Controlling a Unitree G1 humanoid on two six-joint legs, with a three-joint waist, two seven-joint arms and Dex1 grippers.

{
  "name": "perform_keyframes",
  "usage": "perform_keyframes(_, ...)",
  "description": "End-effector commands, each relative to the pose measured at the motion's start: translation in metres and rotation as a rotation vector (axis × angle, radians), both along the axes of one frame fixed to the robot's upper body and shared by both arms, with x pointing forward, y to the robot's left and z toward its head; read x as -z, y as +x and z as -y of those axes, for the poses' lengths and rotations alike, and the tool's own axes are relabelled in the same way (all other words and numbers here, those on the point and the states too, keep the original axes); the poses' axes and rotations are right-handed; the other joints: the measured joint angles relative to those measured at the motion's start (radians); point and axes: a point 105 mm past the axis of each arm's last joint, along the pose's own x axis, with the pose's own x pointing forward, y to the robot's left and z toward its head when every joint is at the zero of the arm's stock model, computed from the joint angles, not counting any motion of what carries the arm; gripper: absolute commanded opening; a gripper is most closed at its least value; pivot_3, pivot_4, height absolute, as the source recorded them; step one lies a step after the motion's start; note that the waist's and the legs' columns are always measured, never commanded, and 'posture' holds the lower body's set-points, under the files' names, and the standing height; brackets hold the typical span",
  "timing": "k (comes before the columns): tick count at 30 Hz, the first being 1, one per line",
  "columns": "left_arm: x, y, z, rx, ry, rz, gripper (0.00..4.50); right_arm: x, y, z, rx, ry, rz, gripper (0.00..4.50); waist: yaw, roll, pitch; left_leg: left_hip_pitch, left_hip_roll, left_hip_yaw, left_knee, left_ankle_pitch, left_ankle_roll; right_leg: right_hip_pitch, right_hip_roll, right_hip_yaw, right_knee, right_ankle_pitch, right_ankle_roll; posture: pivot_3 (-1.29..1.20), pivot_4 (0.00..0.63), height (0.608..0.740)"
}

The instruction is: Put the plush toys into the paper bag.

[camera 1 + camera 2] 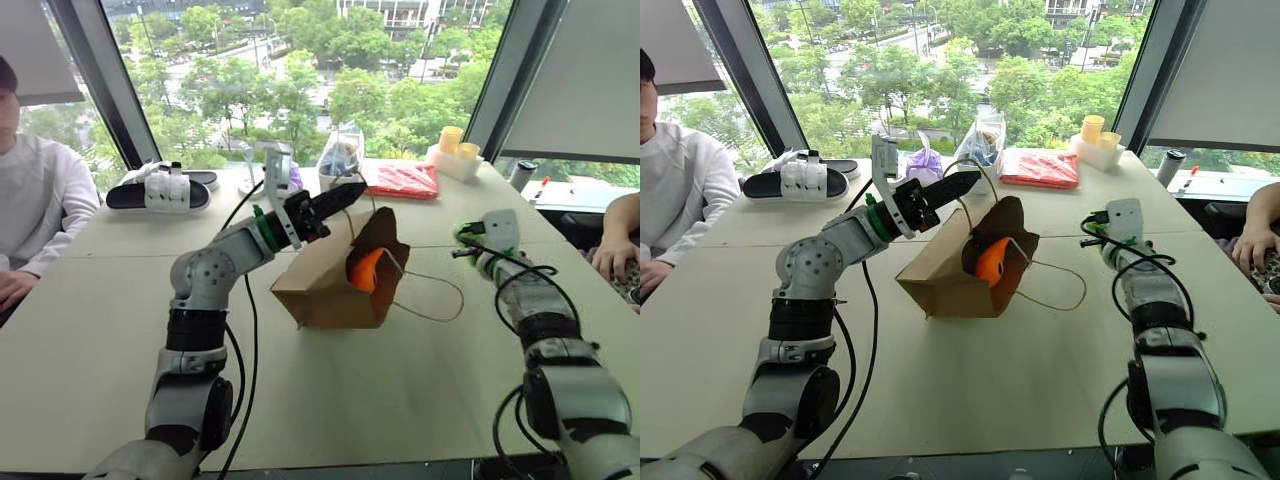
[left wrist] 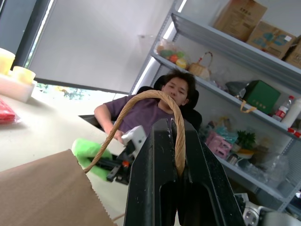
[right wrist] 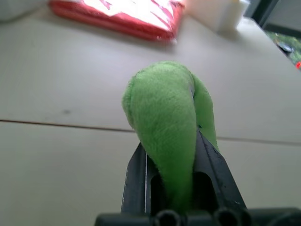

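We see the paper bag lying tipped on its side on the table, its long axis running across the tabletop and its open mouth facing toward the right arm and slightly up. The left gripper has its jaws pressed together on one cord handle, just above the mouth; the other handle trails loose on the table beyond the mouth. The orange plush toy sits just inside the mouth, below those closed jaws.

The right gripper pinches the green plush toy. The right wrist view shows what the head views do not: the toy squeezed narrow between the two black fingers, its rounded bulk standing out past the fingertips along the line the jaws point. From the head we make out only a slip of green at the front of that hand, well apart from the bag.

The left wrist view shows the handle arching out from between the shut fingers, with a person in a purple top seated beyond the table. Past the right jaws lies a red packet.
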Motion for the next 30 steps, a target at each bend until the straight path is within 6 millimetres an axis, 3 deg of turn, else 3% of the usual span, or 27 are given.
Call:
perform_keyframes(1,-0.011,-0.008,0.003,0.045,-0.014,0.048,0.0,-0.076,-0.046,-0.033,-0.293,0.077,0.154,0.03,0.0,0.0,0.0,0.0,0.0,0.0,0.0,0.0,0.0,0.0,0.0,0.0,0.0,0.0,0.0,0.0,0.15,0.74)
perform_keyframes(6,-0.006,-0.007,0.006,0.067,-0.005,0.035,0.0,-0.067,-0.108,-0.077,-0.6,0.119,-0.032,0.03,0.0,-0.001,0.0,0.003,0.001,0.0,-0.002,-0.003,0.005,0.003,0.001,-0.002,-0.002,0.0,0.0,0.0,0.15,0.74)
perform_keyframes(10,-0.004,-0.008,0.01,0.086,-0.004,0.031,0.0,-0.049,-0.131,-0.105,-0.73,0.15,-0.145,0.03,0.002,-0.001,0.0,0.003,0.001,0.0,0.003,-0.003,0.006,0.004,0.001,-0.001,0.0,0.0,0.0,0.0,0.15,0.74)
perform_keyframes(15,-0.003,-0.012,0.014,0.117,0.002,0.028,0.0,-0.036,-0.116,-0.125,-0.725,0.166,-0.147,0.03,0.002,-0.001,0.0,0.003,0.001,0.0,0.005,-0.003,0.006,0.005,0.001,-0.001,0.0,0.0,0.0,0.0,0.15,0.74)
perform_keyframes(21,-0.003,-0.02,0.016,0.157,0.001,0.026,0.0,-0.018,-0.086,-0.153,-0.759,0.029,-0.179,0.03,0.002,-0.001,0.0,0.002,0.001,0.0,0.004,-0.003,0.005,0.002,0.0,-0.001,0.002,0.0,0.0,0.0,0.15,0.74)
perform_keyframes(25,-0.003,-0.022,0.015,0.158,-0.015,0.013,0.0,-0.024,-0.073,-0.172,-0.822,0.001,-0.157,0.03,0.001,-0.001,0.0,0.002,0.001,0.0,0.003,-0.002,0.003,0.002,0.0,-0.001,0.001,0.0,0.0,0.0,0.15,0.74)
perform_keyframes(30,-0.006,-0.02,0.014,0.139,-0.052,-0.005,0.0,-0.019,-0.063,-0.182,-0.832,-0.018,-0.157,0.03,0.003,-0.001,0.0,0.002,0.001,-0.001,0.003,-0.002,0.003,0.002,0.0,-0.001,0.001,0.0,0.0,0.0,0.15,0.74)
